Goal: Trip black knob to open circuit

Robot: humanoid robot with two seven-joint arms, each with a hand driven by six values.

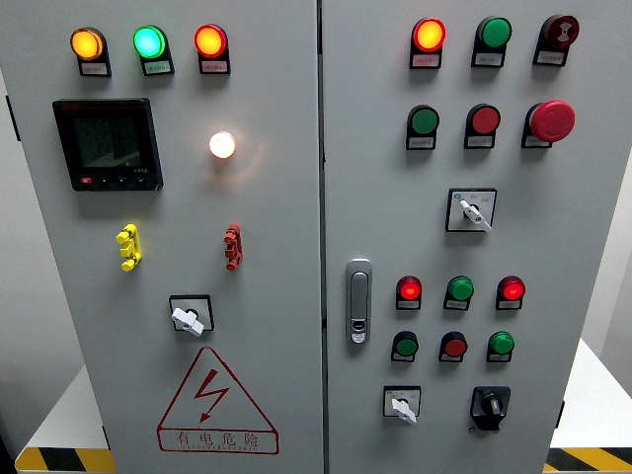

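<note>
You are facing a grey control cabinet (276, 59) with two doors, and neither of your hands shows in the head view, so you cannot tell how their fingers stand. The black knob (490, 405) sits at the lower right of the right door, just right of a white selector switch (402, 405) and below a green button (502, 345). Above them, a red mushroom button (551, 120) stands near the door's right edge. On the left door, an amber lamp (87, 43), a green lamp (149, 41) and a red lamp (209, 40) glow along the top (all three lit), with a dark meter display (107, 143) beneath and a triangular warning sign (216, 403) at the bottom. A metal door latch (358, 301) sits by the seam.
</note>
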